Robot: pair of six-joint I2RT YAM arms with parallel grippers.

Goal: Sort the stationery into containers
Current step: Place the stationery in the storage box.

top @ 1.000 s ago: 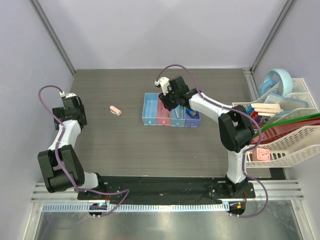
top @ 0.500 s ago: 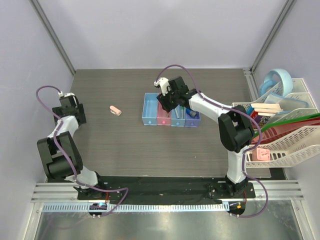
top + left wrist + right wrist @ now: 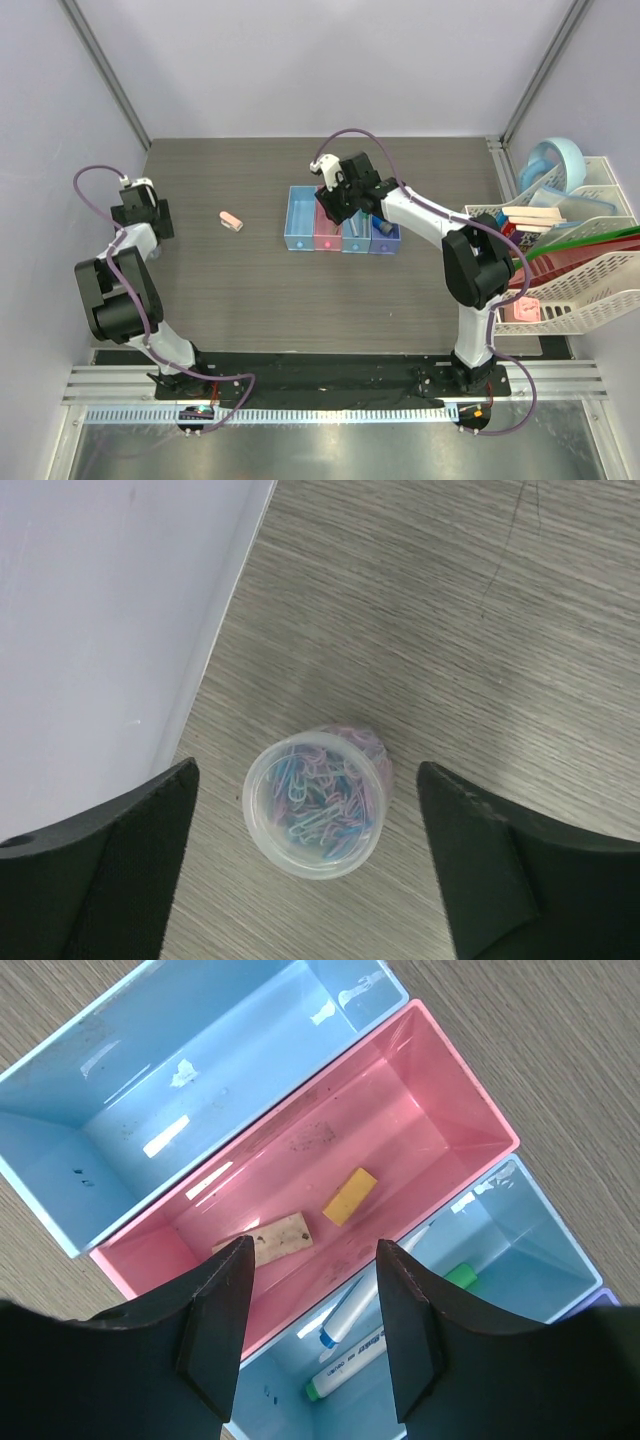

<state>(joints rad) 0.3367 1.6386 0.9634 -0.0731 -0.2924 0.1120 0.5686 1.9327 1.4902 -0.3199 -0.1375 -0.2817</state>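
Step in hand, by the look of it: going for the clear round tub (image 3: pixel 318 800) of coloured paper clips with the left end effector (image 3: pixel 307 780); spread wide, one finger on either side of the tub, touching it nowhere; standing upright on the worktop (image 3: pixel 480 620), just beside the white side wall (image 3: pixel 100 610); no telling whether lidded or open-topped.

Over at the containers (image 3: pixel 342 222), hovering above the pink bin (image 3: pixel 440 1130) with the right end effector (image 3: pixel 312 1290); parted and holding nothing; inside that bin, a tan block (image 3: pixel 265 1240) and a small yellow piece (image 3: pixel 350 1196), near each other but apart; in the neighbouring light-blue bin (image 3: pixel 500 1230), two white pens (image 3: pixel 345 1318) side by side; nothing in the other light-blue bin (image 3: pixel 200 1090).

Left to sort as well: the pink stapler (image 3: pixel 231 221), lying loose on the worktop between the left arm and the containers, well apart from both.

Next, most likely: lowering until the fingers bracket the tub's wall below its rim; minding the tight room between tub and side wall; closing gently, thin clear plastic being apt to flex or squirt free; keeping it level on the lift, for fear of spilling clips; then carrying across to a bin with space.
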